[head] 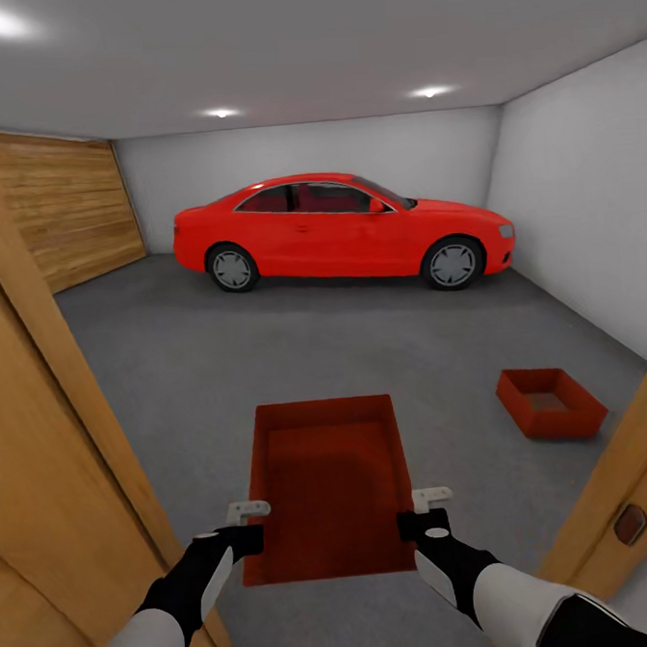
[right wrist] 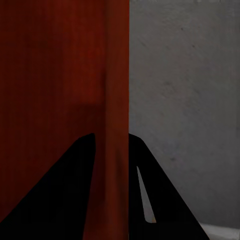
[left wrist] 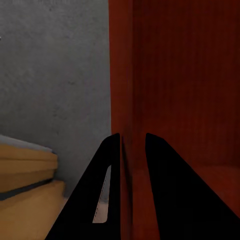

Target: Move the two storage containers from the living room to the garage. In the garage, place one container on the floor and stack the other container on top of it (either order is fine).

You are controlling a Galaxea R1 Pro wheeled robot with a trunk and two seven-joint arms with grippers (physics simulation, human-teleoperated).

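I hold one orange-red storage container [head: 330, 482] in front of me, above the dark grey garage floor [head: 221, 369]. My left gripper [head: 249, 527] is shut on its left wall [left wrist: 122, 100]. My right gripper [head: 421, 514] is shut on its right wall [right wrist: 117, 100]. Black fingers [left wrist: 107, 190] pinch the thin wall from both sides, and the same shows for the other fingers [right wrist: 150, 190]. A second storage container [head: 551, 402] rests on the floor ahead to the right, open side up.
I stand in a doorway, with a light-wood door [head: 43, 459] close on my left and the wooden frame [head: 624, 486] on my right. A red car [head: 346, 230] is parked along the far white wall. A wood-panelled garage door [head: 64, 206] fills the left wall.
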